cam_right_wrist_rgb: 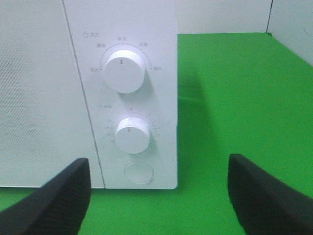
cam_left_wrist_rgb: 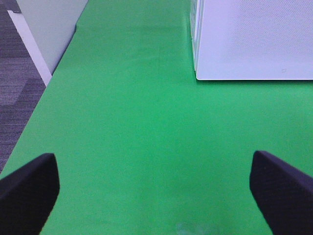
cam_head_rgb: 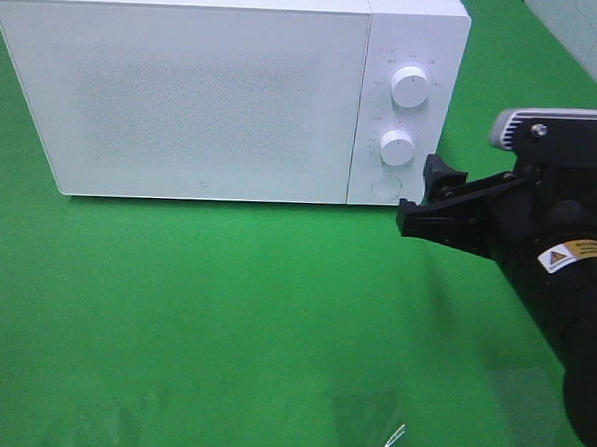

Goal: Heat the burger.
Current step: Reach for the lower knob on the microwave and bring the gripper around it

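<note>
**Smooth white shell on matt green cloth**

The microwave [cam_head_rgb: 414, 29] is showing a smooth, faintly glossy white casing, its door [cam_head_rgb: 185, 97] carrying a fine dotted grain. Both knobs [cam_head_rgb: 411, 89] are looking like smooth white plastic. The table cover [cam_head_rgb: 224, 310] is lying matt and cloth-like. The right gripper [cam_head_rgb: 423, 190] is looking like matt black plastic.

High overview; both wrists toward microwave [cam_head_rgb: 185, 97]

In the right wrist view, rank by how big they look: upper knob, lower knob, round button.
Largest: upper knob.
Then: lower knob.
Smallest: round button, only slightly smaller than the lower knob.
</note>
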